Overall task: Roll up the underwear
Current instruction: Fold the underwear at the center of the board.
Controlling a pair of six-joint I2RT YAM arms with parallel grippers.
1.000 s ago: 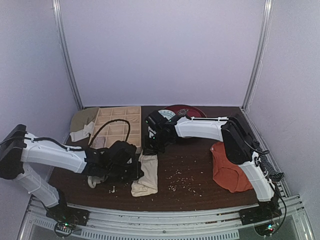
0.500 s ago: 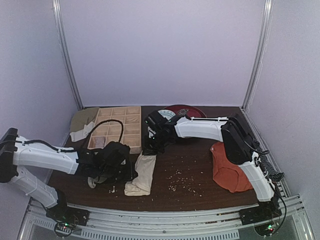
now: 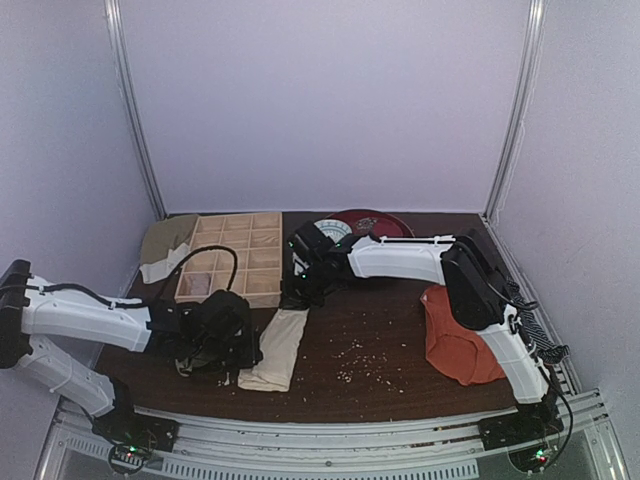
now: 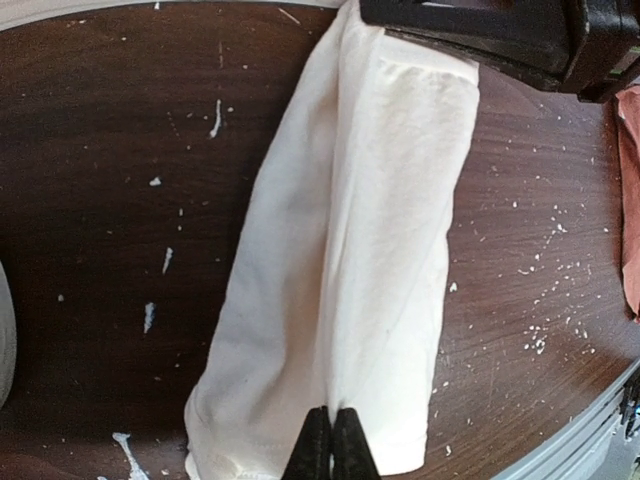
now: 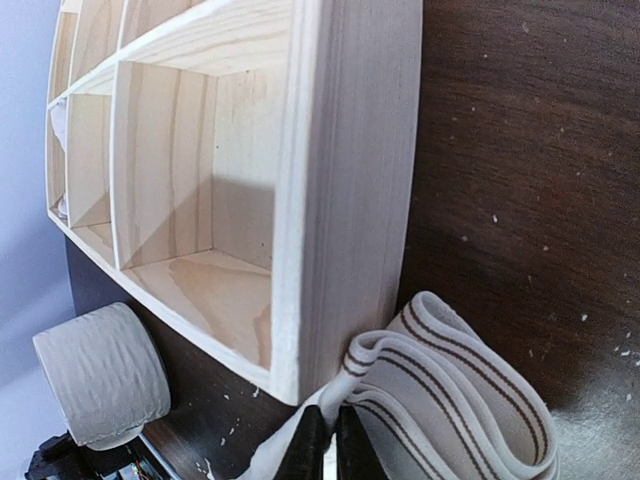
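Nearest to us, the left fingers [image 4: 331, 432] are pressed together on the near hem of the underwear [image 3: 275, 346], pinching the cream cloth at about the middle of that edge. The underwear lies flat on the dark bench [image 3: 390, 335] as a long folded strip, running away from us and leaning a little to the right as it goes. We see pale crumbs [image 3: 362, 360] scattered on the bench to the right of the underwear, apart from it. At the far end of the underwear the right fingers [image 5: 328, 432] are closed on the striped elastic waistband [image 5: 455, 375], which bunches up in a loop just beside them. The corner of a wooden compartment tray [image 3: 240, 255] sits just beside that far end and reaches away to the left of it. A white ribbed roll [image 5: 100, 375] lies left of the underwear, near the tray's front edge. Well to the right of the underwear an orange-red garment [image 3: 455, 340] lies crumpled, and beyond the far end of the underwear we see a dark red plate [image 3: 370, 219].
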